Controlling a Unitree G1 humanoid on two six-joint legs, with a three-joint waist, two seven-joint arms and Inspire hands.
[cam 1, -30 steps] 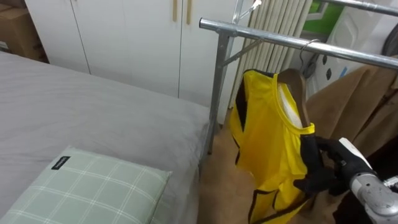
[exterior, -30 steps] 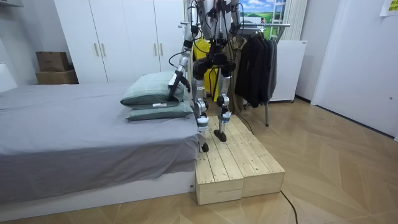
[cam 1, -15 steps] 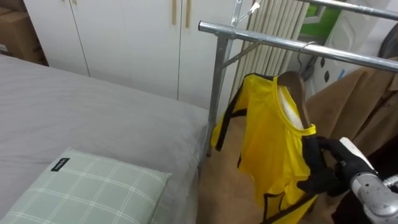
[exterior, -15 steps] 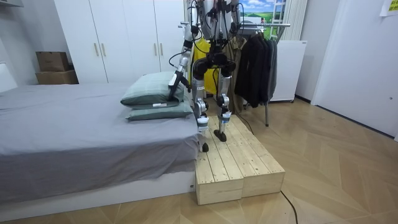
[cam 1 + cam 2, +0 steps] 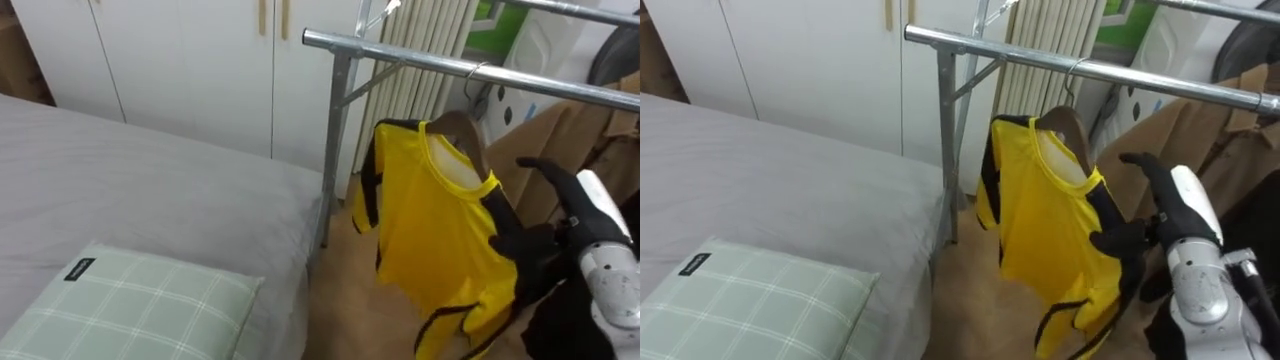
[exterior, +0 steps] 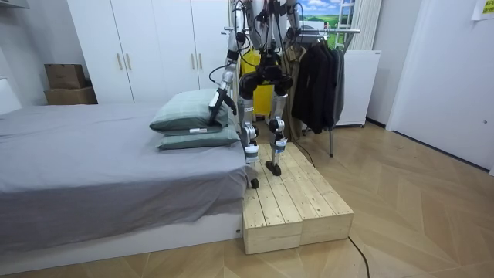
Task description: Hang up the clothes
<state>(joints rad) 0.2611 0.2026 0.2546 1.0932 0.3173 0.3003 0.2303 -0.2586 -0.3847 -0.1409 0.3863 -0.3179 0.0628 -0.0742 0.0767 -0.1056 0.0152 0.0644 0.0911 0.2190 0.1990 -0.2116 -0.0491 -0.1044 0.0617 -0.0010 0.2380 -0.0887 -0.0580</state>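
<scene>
Since the yellow shirt [image 5: 440, 240] is hanging by its wooden hanger [image 5: 462, 128] on the metal rail [image 5: 420, 62], in front of a brown coat [image 5: 545, 135], the main part of the task is looking done. I am judging the shirt to be a thin, soft and very light garment that is probably going to sway at any small touch. The cloth alone is a poor place to take hold, because it is likely to stretch and slide on the wood. The stiff neck of the hanger under the hook, or the shoulder lying over the wood, is offering a safer hold. The right hand [image 5: 545, 245] is reaching in from the right, beside the black-trimmed sleeve. Its fingers [image 5: 535, 168] are standing straight and spread, apart from the cloth, while the thumb is seeming to touch the sleeve edge, so the hand is released and gripping nothing. In the room view, the left hand [image 6: 215, 106] is hanging low beside the pillows [image 6: 189, 116], and it is fully open
</scene>
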